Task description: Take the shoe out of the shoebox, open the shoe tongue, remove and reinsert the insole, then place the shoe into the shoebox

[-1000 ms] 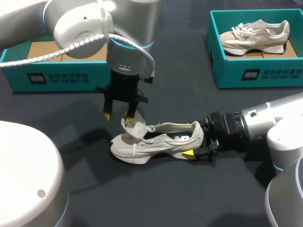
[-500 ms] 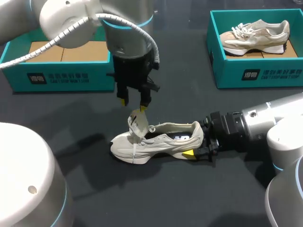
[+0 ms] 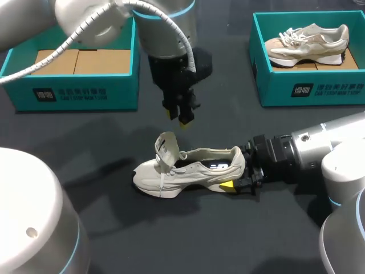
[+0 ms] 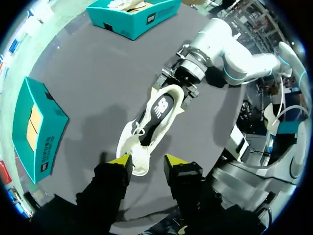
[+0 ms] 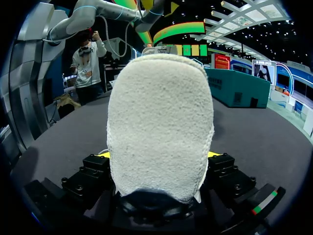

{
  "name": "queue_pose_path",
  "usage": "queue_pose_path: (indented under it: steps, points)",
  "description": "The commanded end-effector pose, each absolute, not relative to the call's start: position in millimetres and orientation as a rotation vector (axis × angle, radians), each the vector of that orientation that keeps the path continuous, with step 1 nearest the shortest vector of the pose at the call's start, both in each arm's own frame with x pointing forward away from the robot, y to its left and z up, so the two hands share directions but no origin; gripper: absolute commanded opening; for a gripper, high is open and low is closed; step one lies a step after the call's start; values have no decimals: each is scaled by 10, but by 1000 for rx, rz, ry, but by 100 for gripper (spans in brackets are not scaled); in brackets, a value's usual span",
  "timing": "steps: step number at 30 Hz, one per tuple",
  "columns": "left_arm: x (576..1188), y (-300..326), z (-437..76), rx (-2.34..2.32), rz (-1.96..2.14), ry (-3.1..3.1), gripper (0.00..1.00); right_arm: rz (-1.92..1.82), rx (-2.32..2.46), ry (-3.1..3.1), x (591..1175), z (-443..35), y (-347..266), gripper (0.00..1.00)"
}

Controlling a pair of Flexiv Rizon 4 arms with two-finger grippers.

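On the dark table [image 3: 171, 240] the sneaker [image 3: 194, 171] rests on its sole, heel pinched by the right gripper [image 3: 239, 171], tongue [image 3: 166, 149] raised; the left gripper [image 3: 177, 119], spread and empty above, should keep turning and close its fingers in the air before any descent.

Dark grey table [image 3: 188, 240], matte. Near the middle, directly on it: pale shoe [image 3: 197, 171], sole down, toe to the left, tongue turned up. Far left: teal shoebox [image 3: 85, 94], open, brown cardboard floor. Far right: second teal shoebox [image 3: 308, 91], open, well apart from the first.
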State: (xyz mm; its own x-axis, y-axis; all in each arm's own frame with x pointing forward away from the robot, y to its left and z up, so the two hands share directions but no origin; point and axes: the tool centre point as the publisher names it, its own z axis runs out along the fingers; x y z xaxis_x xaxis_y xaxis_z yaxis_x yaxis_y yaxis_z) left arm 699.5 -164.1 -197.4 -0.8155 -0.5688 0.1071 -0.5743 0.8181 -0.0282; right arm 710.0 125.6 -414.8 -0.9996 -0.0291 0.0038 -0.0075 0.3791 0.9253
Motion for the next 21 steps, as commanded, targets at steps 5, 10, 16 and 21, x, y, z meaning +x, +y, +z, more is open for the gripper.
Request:
queue_pose_path:
  steps: [5,10,16,21]
  points:
    - [7106,-1879,-2035,-7,91,-3032,0,-1737,33,-2595,7101,-4165,1259,0]
    - [7106,-1879,-2035,-7,91,-3032,0,-1737,33,-2595,7101,-4165,1259,0]
    - [7106,-1879,-2035,-7,91,-3032,0,-1737,33,-2595,7101,-4165,1259,0]
    - [7014,-1876,-2220,-97,144,-3031,0,-1737,33,-2595,7101,-4165,1259,0]
